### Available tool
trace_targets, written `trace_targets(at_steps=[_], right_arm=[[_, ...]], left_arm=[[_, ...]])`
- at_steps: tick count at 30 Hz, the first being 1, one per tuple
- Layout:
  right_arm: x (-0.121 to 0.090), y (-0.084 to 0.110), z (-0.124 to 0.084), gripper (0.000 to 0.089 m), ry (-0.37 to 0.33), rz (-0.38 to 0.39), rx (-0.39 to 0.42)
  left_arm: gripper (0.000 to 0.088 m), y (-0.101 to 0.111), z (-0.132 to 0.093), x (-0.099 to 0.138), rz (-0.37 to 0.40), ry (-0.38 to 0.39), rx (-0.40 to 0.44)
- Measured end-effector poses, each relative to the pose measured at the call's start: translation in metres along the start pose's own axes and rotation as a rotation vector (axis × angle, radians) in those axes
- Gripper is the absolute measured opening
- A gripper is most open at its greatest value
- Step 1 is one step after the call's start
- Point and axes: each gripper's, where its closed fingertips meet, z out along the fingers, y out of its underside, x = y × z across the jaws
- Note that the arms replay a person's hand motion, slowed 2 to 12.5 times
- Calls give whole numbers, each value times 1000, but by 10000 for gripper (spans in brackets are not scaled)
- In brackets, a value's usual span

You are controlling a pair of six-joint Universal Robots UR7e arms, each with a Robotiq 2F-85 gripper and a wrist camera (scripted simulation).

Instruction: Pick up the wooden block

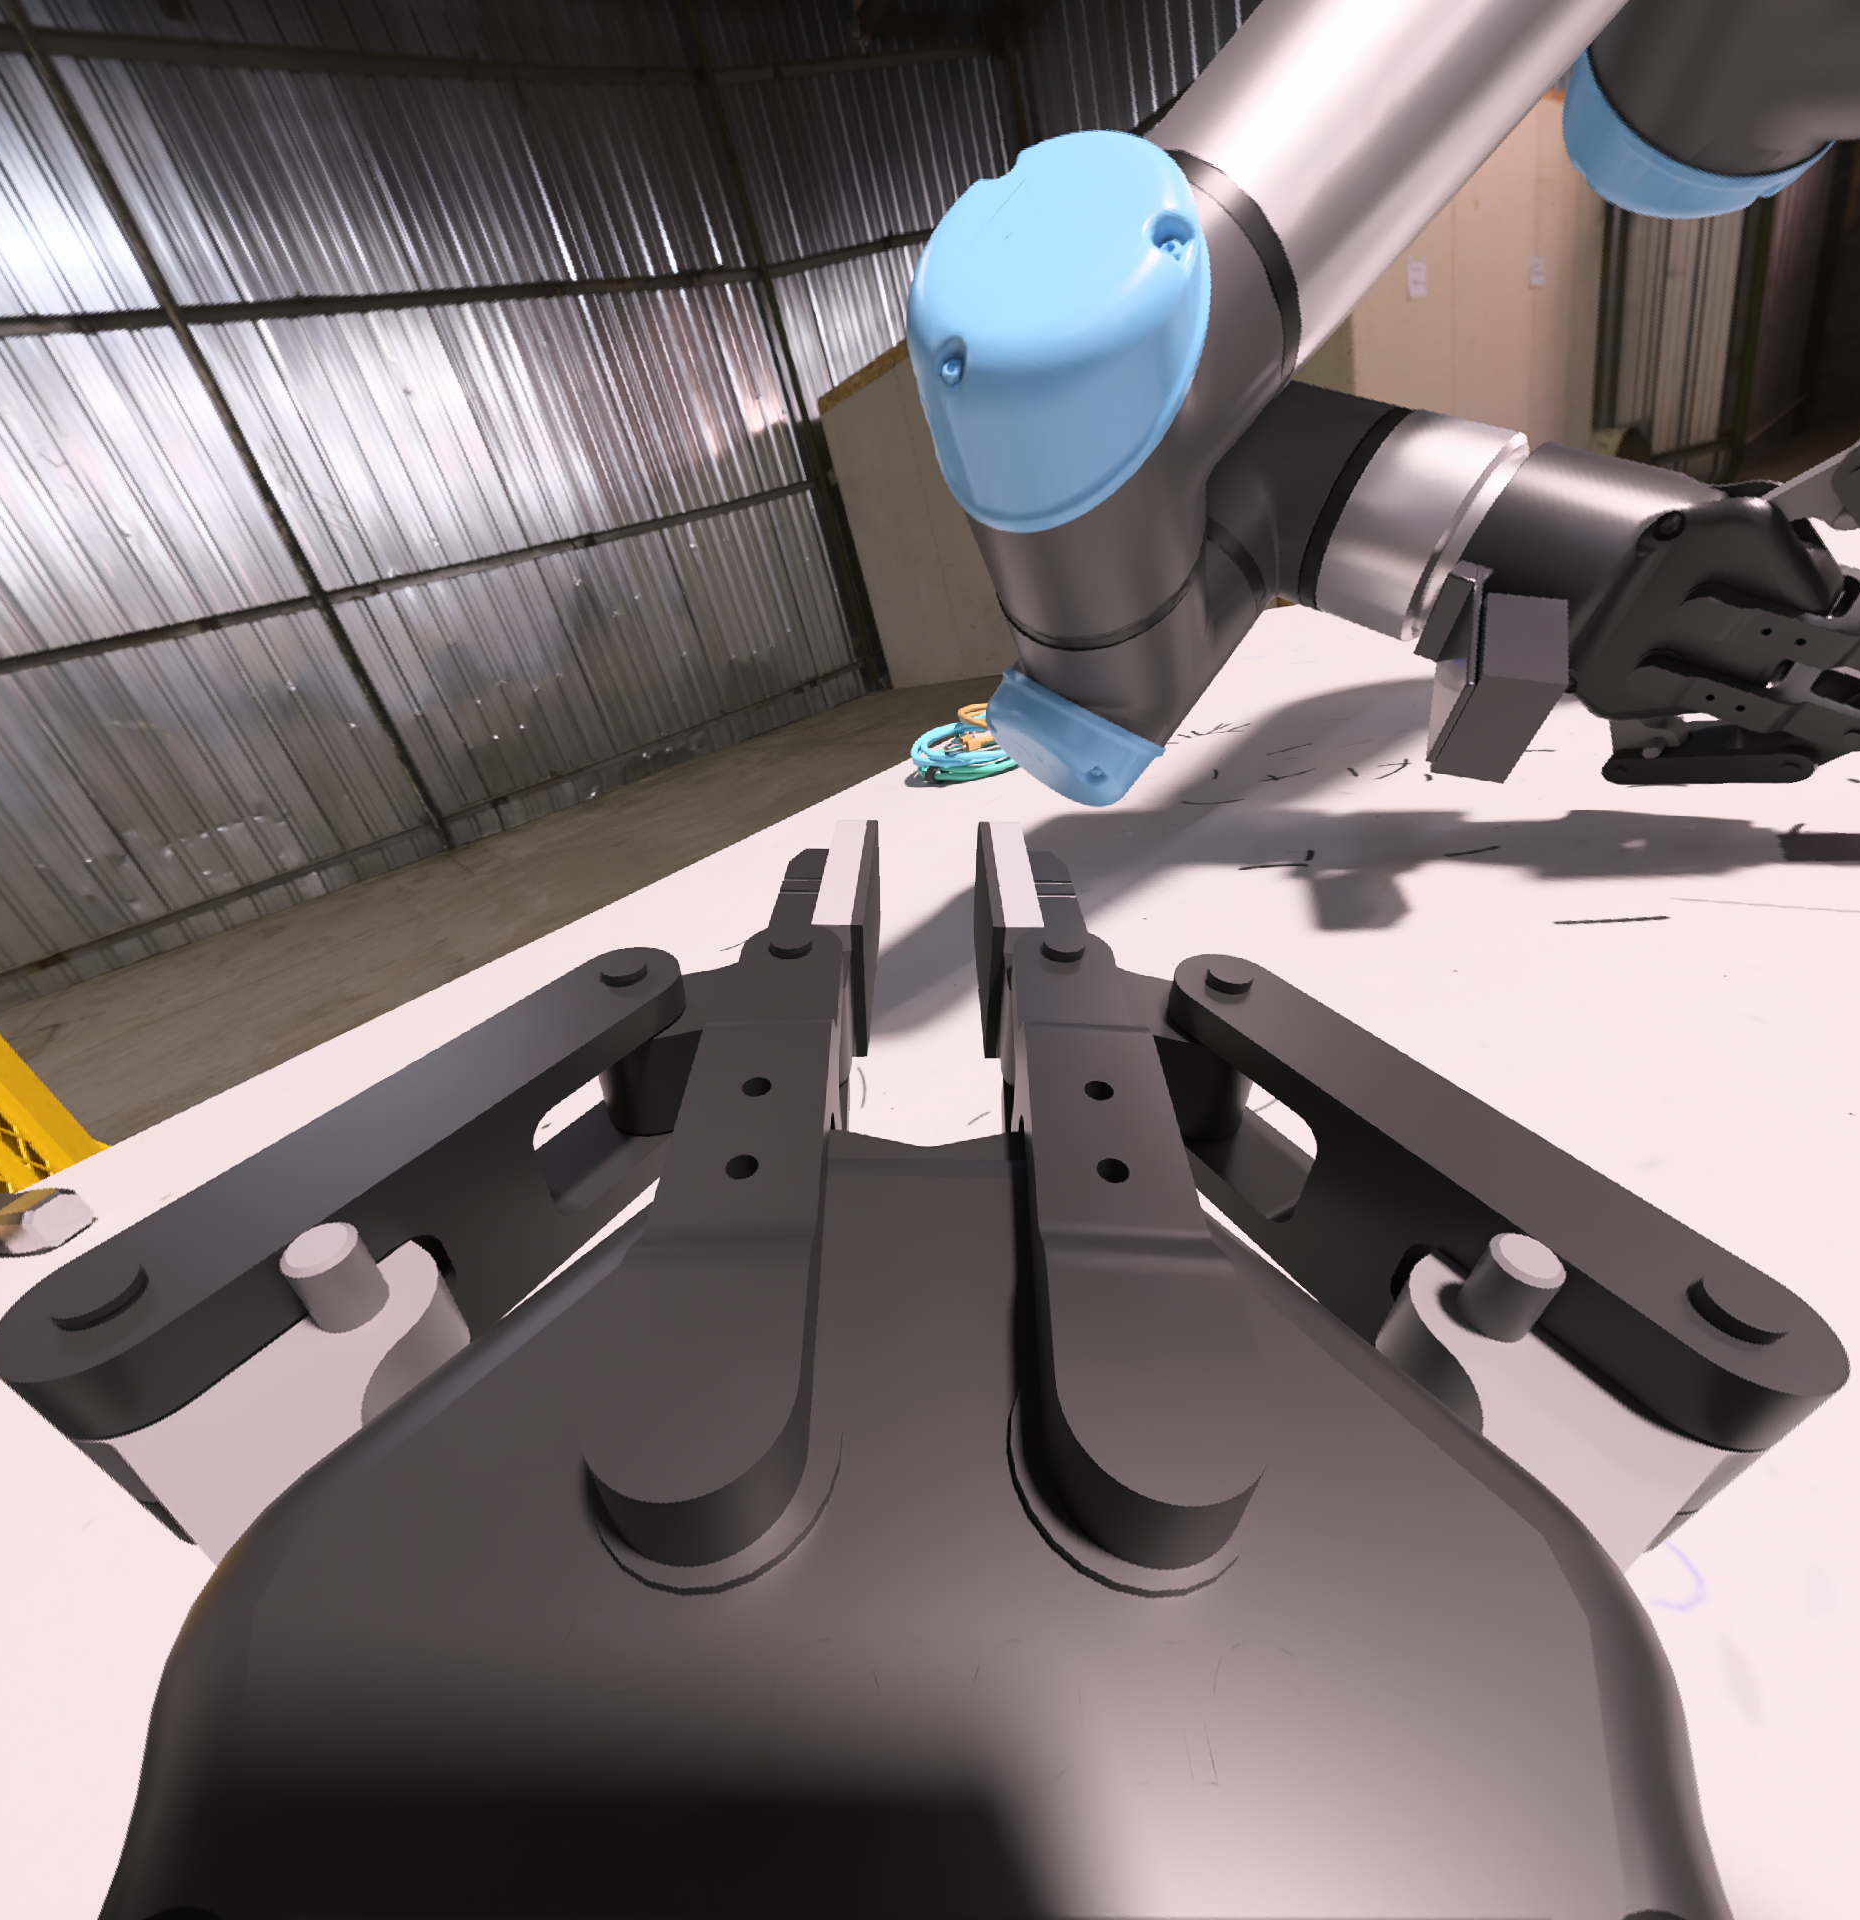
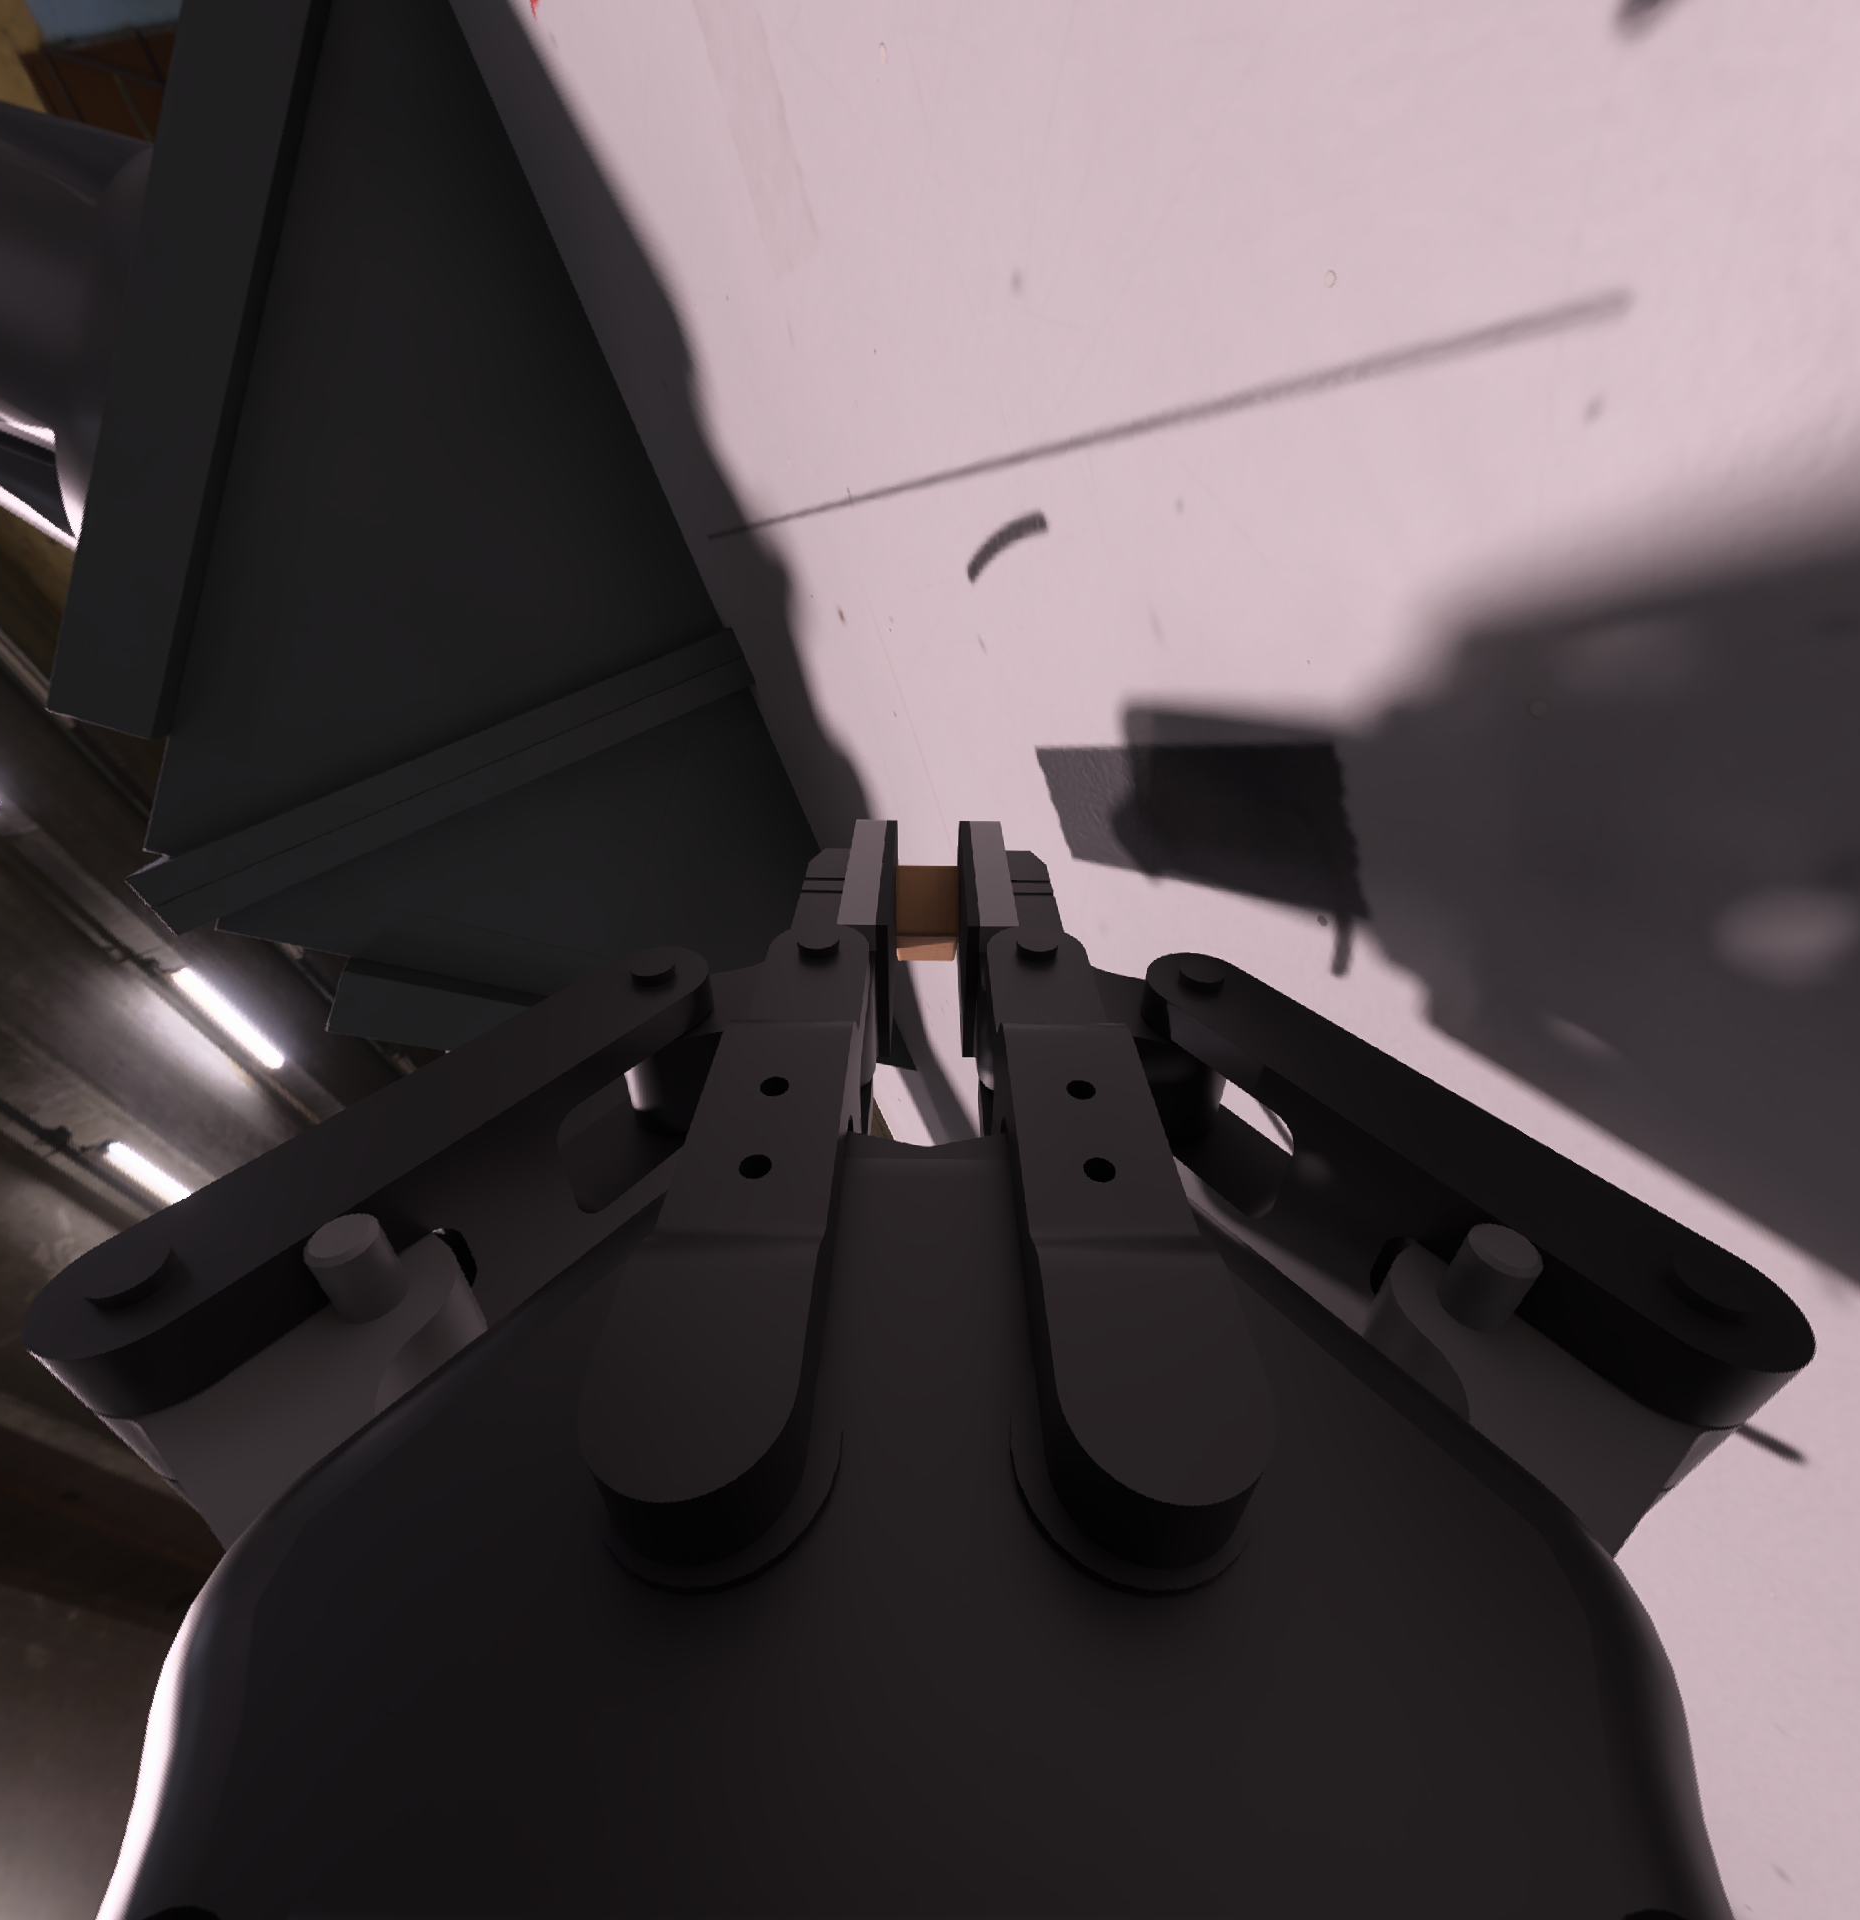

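Corrugated metal walls (image 1: 386,468) and a bare concrete floor (image 1: 406,914) enclose the workspace, where a wide white tabletop (image 1: 1528,1091) scuffed with dark marks carries both arms. Across it, in the left wrist view, reaches the silver right arm with pale blue joint caps (image 1: 1071,343), its gripper low over the table at the frame's far right edge. A dark grey angular structure (image 2: 406,540) fills the upper left of the right wrist view; what it is cannot be told.

The left gripper (image 1: 926,883) hangs over bare table with a narrow gap between its fingers and nothing in it. The right gripper (image 2: 926,883) has its pads pressed on either side of a small tan wooden block (image 2: 926,902), which sits between the fingertips.

The grasp looks made. Whether the block is clear of the tabletop cannot be told from this angle, so the lift may be what remains.
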Motion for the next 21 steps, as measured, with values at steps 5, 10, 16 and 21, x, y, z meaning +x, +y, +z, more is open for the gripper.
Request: trace_targets(at_steps=[5,10,16,21], right_arm=[[0,-1,1,103,-9,-22,-35],[2,-4,2,103,-5,-38,-62],[8,-6,3,103,19,-35,-99],[11,-6,3,103,37,-33,-130]], left_arm=[[168,0,0,1,0,4,1],[168,0,1,2,0,9,1],[168,0,1,2,0,13,0],[168,0,1,3,0,16,1]])
